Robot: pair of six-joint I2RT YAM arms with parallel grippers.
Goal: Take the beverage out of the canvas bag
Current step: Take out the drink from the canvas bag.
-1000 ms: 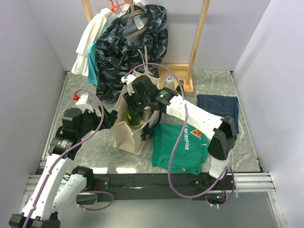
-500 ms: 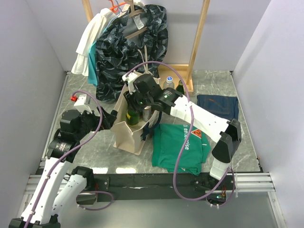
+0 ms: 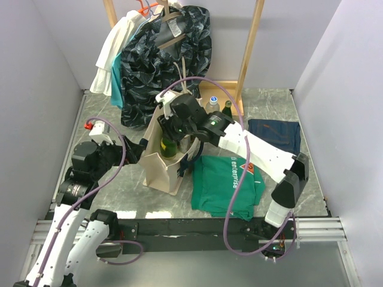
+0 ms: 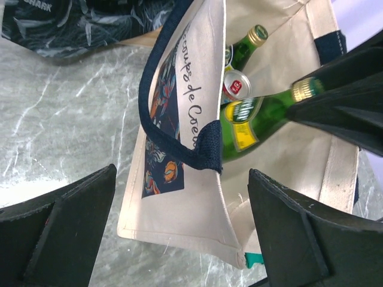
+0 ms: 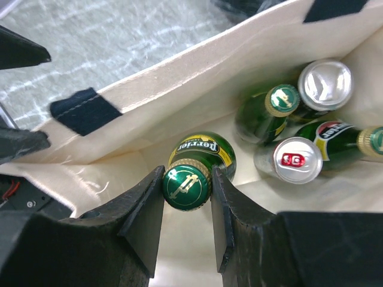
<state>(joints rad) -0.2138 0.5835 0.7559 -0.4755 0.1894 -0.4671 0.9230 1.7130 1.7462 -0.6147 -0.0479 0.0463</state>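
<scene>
The right hand (image 5: 187,186) is closed on the neck of a green bottle (image 5: 202,150), with one finger pressed against each side of its gold-printed cap. The bottle is held tilted inside the canvas bag (image 3: 160,170), close to the wall that faces the left arm. Its lower part is sunk within the bag, and it cannot be told whether its base rests on the bag's floor. To the far side of this hand's fingers, more drinks are gathered in the bag: a plain-topped can (image 5: 325,84), a red-marked can (image 5: 293,160), a second bottle (image 5: 276,107) and a third bottle (image 5: 350,140) that is tilted.

The left hand (image 4: 182,173) is open, its two fingers spread wide. The near corner of the bag and its navy strap (image 4: 173,89) are seen between them. No contact with the cloth can be made out. From above, this hand is seen just beside the bag's side wall.

The bag stands upright on the marbled tabletop (image 3: 119,185). Below the right arm, a green T-shirt (image 3: 230,182) is spread flat just beside the bag. A folded navy cloth (image 3: 275,134) lies well apart from the right hand, on the arm's outer side. Beyond the right hand, a clear bottle (image 3: 212,104) and a dark bottle (image 3: 227,109) stand outside the bag. Farther back, a dark patterned garment (image 3: 167,60) is hung on a wooden rack (image 3: 250,54).
</scene>
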